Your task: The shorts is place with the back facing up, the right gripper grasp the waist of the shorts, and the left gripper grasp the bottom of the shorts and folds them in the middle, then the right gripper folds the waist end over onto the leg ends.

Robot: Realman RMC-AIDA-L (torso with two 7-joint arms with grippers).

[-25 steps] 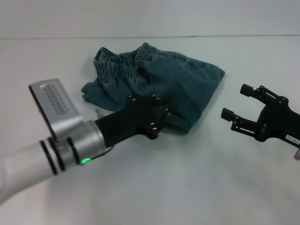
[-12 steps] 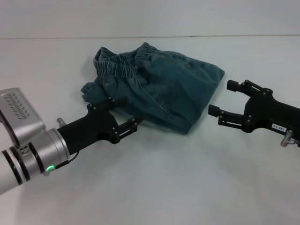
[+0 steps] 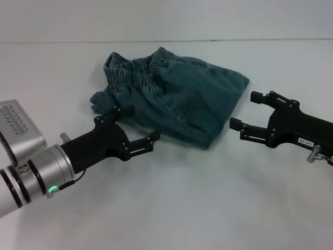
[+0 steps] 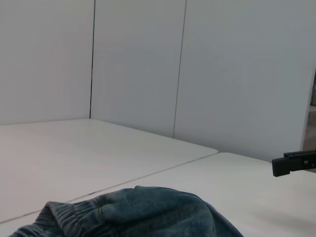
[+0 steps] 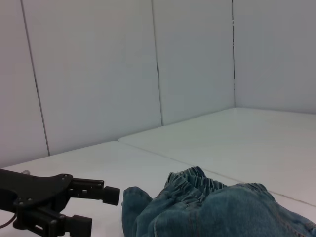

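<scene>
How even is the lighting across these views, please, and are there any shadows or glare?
Head view: soft, even light; the blue denim shorts and both black grippers, left and right, cast only faint shadows on the white table; no glare. Left and right wrist views: flat light on plain wall panels, no hotspots.

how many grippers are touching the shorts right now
0. The left gripper sits open at the near left edge of the shorts, apparently just clear of the denim. The right gripper is open beside their right corner, clearly apart.
</scene>
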